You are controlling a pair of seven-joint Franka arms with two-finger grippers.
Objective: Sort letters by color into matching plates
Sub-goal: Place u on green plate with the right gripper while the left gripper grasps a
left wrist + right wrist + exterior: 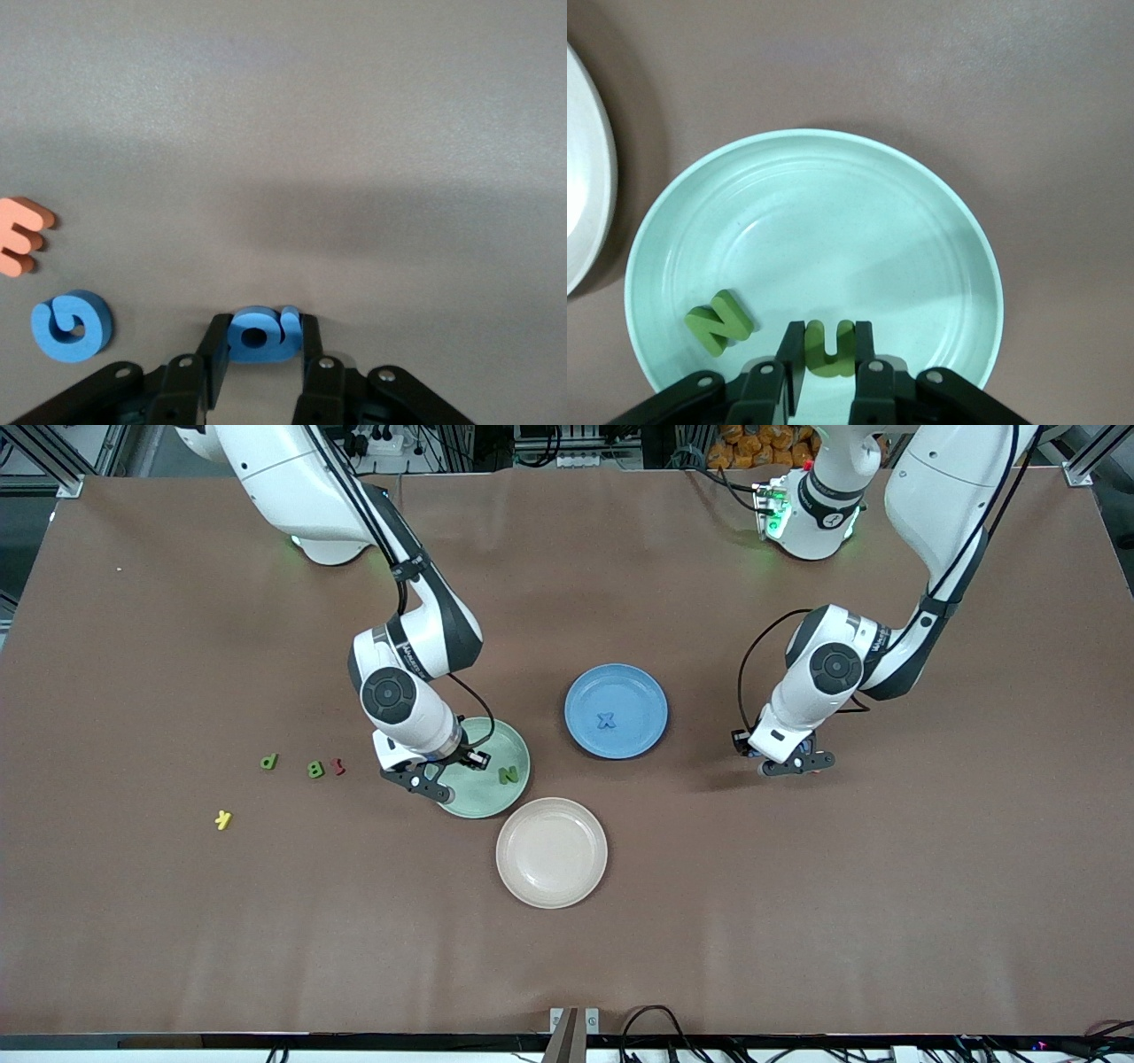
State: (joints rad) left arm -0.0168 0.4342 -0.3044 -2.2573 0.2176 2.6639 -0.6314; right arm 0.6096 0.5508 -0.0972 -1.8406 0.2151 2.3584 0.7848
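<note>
The right claw (pixel 828 367) is held low over the green plate (pixel 921 230), shut on a green U (pixel 830 347) so it can be dropped beside the green N (pixel 719 322) already lying there. Toward the left arm's end of the counter (pixel 930 868) from the blue plate (pixel 638 731), which holds a blue X (pixel 606 721), the left claw (pixel 263 363) is closed around a blue letter (pixel 261 335) on the counter, ready for lifting; another blue letter (pixel 73 326) lies beside it

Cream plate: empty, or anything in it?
Empty. The cream plate shows only its bare inside; the green N lies in the green plate beside it.
</note>
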